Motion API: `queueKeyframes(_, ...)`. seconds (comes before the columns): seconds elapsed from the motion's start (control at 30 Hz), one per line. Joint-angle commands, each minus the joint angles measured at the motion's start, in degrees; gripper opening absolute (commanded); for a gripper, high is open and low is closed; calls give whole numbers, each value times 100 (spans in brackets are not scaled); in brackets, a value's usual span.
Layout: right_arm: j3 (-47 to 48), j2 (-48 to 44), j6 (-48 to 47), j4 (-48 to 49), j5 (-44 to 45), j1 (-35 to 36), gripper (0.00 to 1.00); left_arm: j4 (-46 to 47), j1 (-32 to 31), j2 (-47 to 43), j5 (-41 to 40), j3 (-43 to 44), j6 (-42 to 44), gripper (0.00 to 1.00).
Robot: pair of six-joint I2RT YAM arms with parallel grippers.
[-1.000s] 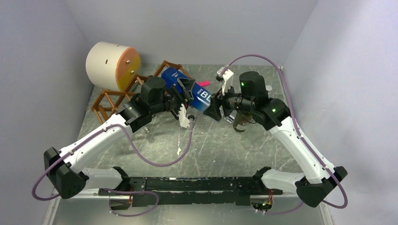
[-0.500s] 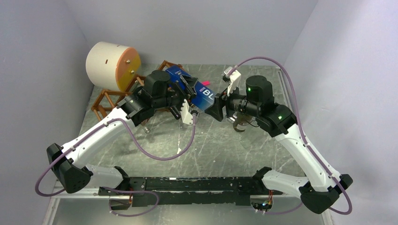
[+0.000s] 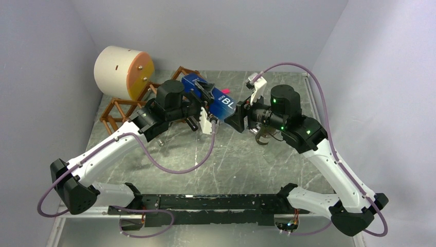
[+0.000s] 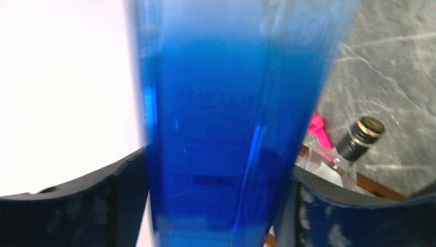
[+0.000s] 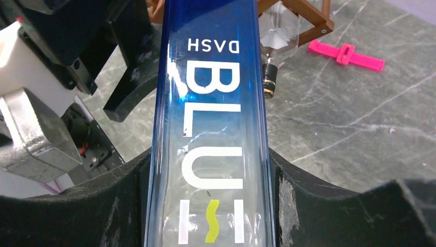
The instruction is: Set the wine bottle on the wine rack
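The box is glossy blue with white lettering and hangs level above the table between both arms. My right gripper [image 3: 234,116] is shut on its lower body, and both fingers press the box in the right wrist view [image 5: 211,206]. My left gripper [image 3: 206,100] straddles the blue upper part [image 4: 216,128]; its jaws stand open, with thin slivers of gap beside the box. The wine rack [image 3: 123,110], a reddish-brown lattice, stands at the back left, just beyond the box's far end.
A cream-and-orange drum [image 3: 123,72] lies behind the rack. A clear bottle with a black, gold-banded cap [image 4: 365,136] lies in the rack. A pink plastic piece [image 5: 345,54] rests on the marble table [image 3: 241,164], and a small white scrap [image 3: 196,165] lies nearer the arms.
Both arms raised the box slightly. In the last half second the left jaws spread apart off the box, while the right grip stayed closed.
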Motion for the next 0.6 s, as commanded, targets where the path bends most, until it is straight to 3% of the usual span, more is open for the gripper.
queueKeyframes(0.0, 105, -183, 152, 835, 788, -39, 0, 1583, -17, -365, -155, -201, -908, 88)
queueKeyframes(0.1, 170, -197, 229, 824, 1017, -34, 0, 1676, -23, -384, -183, -288, -1001, 95)
queueKeyframes(0.27, 64, -317, 394, 1026, 1371, -38, 0, 1383, -16, -431, -128, -144, -1479, 97)
queueKeyframes(0.4, -59, -381, 485, 1231, 1605, -39, 0, 1226, -18, -557, -56, -35, -2400, 96)
queueKeyframes(0.57, -172, -388, 479, 1382, 1571, -36, 0, 2038, -25, -1074, -493, -713, -3824, 93)
